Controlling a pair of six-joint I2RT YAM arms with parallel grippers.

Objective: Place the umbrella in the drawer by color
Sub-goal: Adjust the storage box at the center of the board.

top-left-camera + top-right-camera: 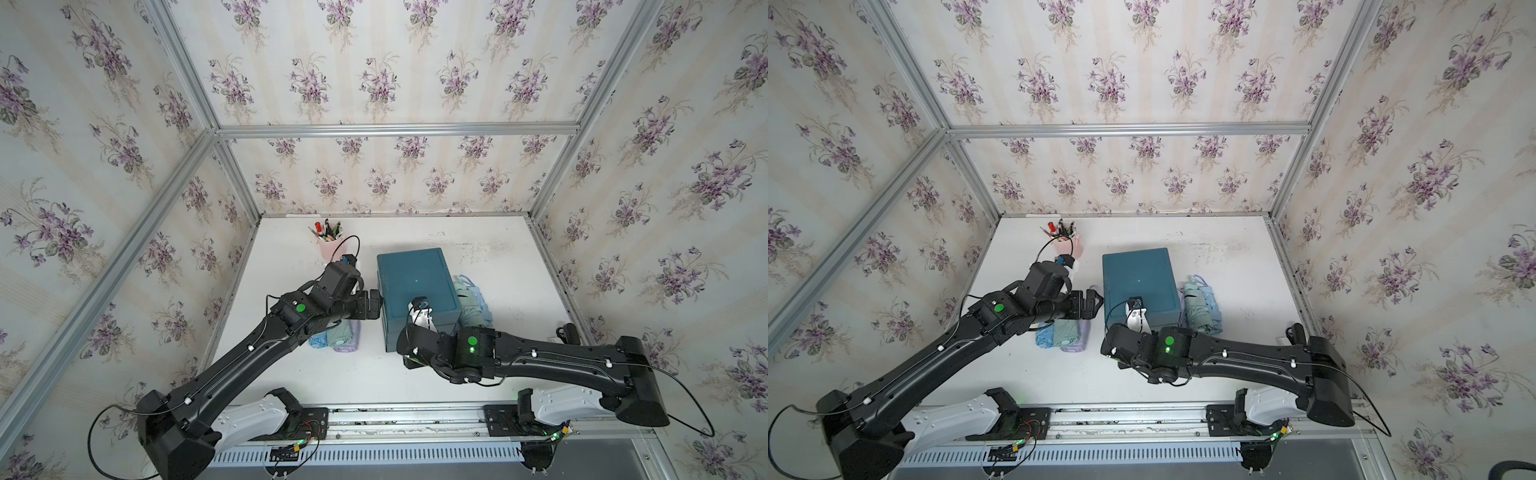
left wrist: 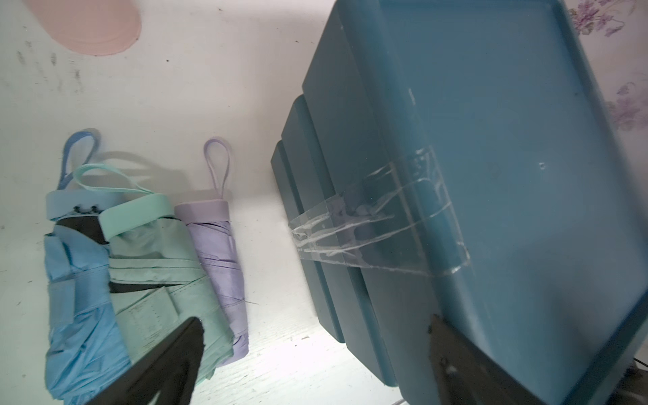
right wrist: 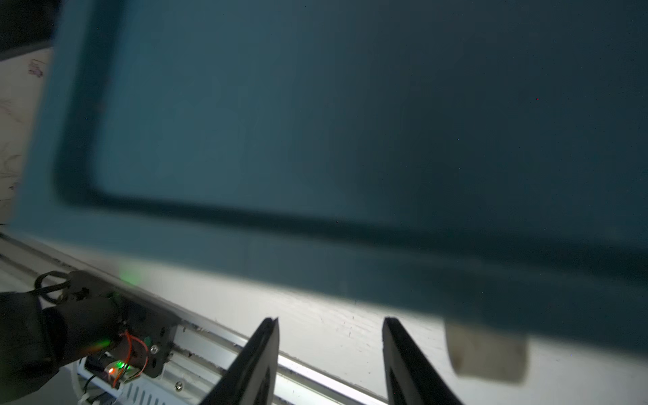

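Note:
A teal drawer unit stands mid-table, its drawers shut. Left of it lie three folded umbrellas side by side: blue, green and purple. My left gripper hovers wide open between that row and the unit's left side, holding nothing; in both top views it sits at the unit's near left corner. Right of the unit lie a green umbrella and a blue umbrella. My right gripper is open and empty, over the bare table just in front of the unit.
A pink cup of pens stands at the back left. Clear tape runs over the unit's left side. The metal rail runs along the table's front edge, and floral walls close in the other three sides.

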